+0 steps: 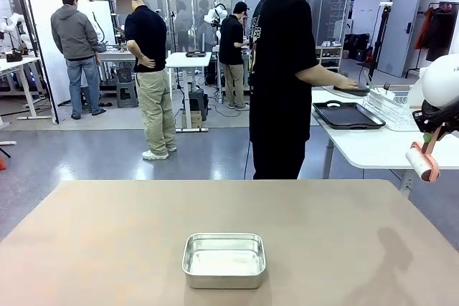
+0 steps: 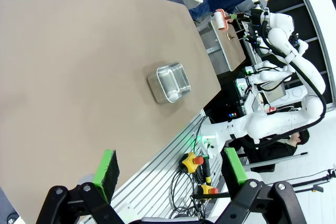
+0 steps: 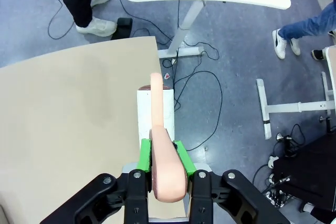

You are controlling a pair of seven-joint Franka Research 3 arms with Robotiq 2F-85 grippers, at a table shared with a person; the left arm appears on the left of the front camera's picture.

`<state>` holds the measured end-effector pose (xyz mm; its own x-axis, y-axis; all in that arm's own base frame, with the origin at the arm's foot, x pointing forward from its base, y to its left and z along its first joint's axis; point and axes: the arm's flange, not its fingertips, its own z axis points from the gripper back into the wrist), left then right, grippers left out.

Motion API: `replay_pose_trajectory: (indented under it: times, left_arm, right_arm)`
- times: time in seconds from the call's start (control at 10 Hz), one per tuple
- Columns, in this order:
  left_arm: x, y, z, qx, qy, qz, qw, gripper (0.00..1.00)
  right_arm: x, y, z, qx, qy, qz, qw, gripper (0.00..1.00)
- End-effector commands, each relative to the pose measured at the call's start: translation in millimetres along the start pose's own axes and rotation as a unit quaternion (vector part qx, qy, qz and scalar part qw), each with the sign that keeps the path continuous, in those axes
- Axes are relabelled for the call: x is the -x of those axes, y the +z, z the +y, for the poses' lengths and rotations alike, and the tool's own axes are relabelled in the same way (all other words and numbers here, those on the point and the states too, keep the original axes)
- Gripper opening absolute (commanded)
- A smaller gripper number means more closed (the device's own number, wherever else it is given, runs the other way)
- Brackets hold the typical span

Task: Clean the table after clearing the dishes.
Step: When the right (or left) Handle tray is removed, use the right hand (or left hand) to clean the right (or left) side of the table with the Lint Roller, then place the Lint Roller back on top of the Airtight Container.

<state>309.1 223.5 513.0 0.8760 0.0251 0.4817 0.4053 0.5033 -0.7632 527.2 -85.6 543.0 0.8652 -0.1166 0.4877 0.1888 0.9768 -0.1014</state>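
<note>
One steel pan (image 1: 224, 259) sits on the tan bench (image 1: 107, 234); the dishes look cleared. The right hand (image 3: 163, 157) clamps the pink roller (image 3: 157, 124) handle, raised off the bench edge, ready for sweeping. The left hand (image 2: 170, 169) hangs open.

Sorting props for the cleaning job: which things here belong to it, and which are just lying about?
Belongs:
- wide tan-beige table
- pink-handled lint roller, clamped in the right gripper
- small steel pan

Lying about:
- white side table
- wire rack
- dark rectangular tray
</note>
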Motion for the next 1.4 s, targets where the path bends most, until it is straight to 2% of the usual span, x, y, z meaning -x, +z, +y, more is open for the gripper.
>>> replay_pose_trajectory:
  times: [0.0,1.3]
  left_arm:
    - [2.4,2.5,-2.2,0.002,-0.006,-0.001,1.0,1.0]
    - [2.4,2.5,-2.2,0.002,-0.006,-0.001,1.0,1.0]
  right_arm:
    - [0.0,1.0,1.4,0.008,0.005,-0.008,1.0,0.22]
    - [0.0,1.0,1.4,0.008,0.005,-0.008,1.0,0.22]
